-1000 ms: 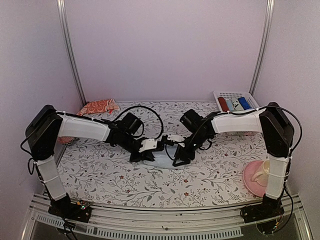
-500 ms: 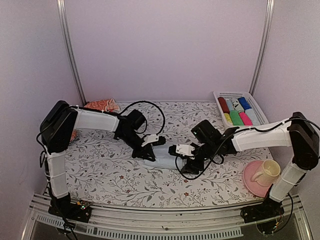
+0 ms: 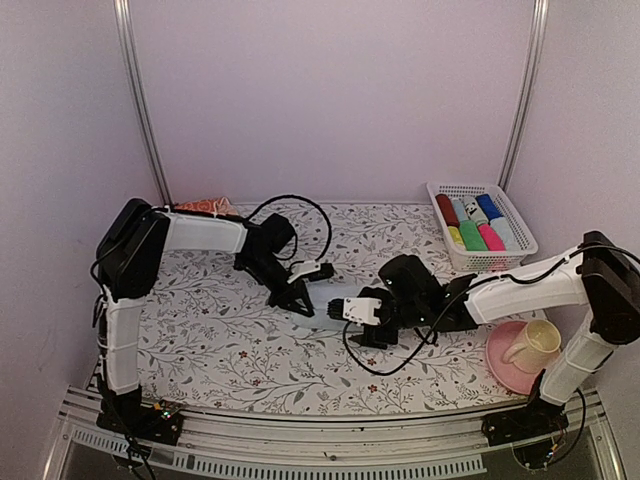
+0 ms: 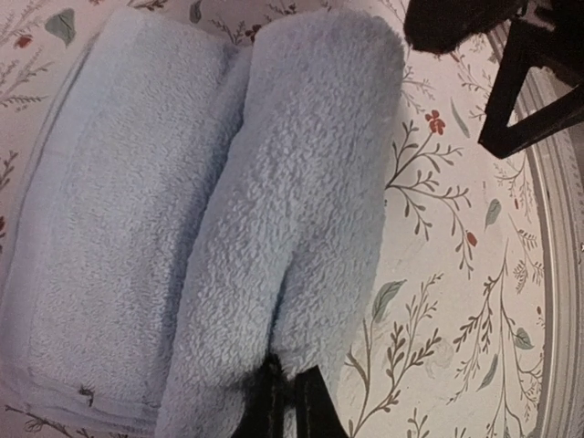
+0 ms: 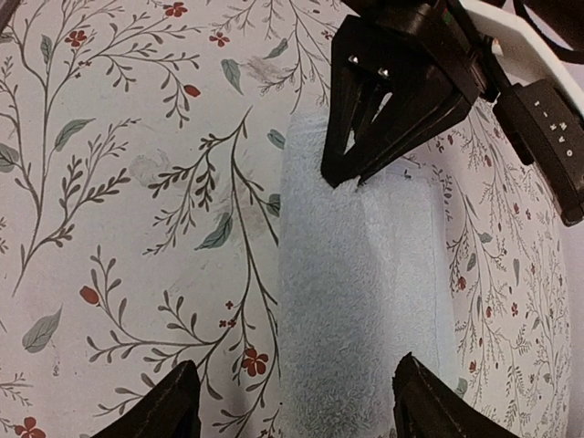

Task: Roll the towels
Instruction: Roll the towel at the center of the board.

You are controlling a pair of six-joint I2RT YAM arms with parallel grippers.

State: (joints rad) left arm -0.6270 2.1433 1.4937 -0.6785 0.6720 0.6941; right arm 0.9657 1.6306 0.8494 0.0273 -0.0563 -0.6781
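Leaning low inward | left hand (image 4: 290,401) nipped shut, seemingly on blue towel (image 4: 274,182) | right hand (image 5: 297,379) wide, straddling it

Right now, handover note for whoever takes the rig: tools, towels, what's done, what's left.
Left tool: shut, pinching one end of the rolled part of the light blue towel.
Right tool: open, one finger on either side of that towel's other end, not gripping.
Light blue towel: mid-table, partly rolled, with a flat layer beside the roll.
Orange-red towel: back left edge, mostly hidden behind the left arm.
Done: blue roll started.
Left: finish the blue roll, then probably the orange-red one; its state cannot be told from here.
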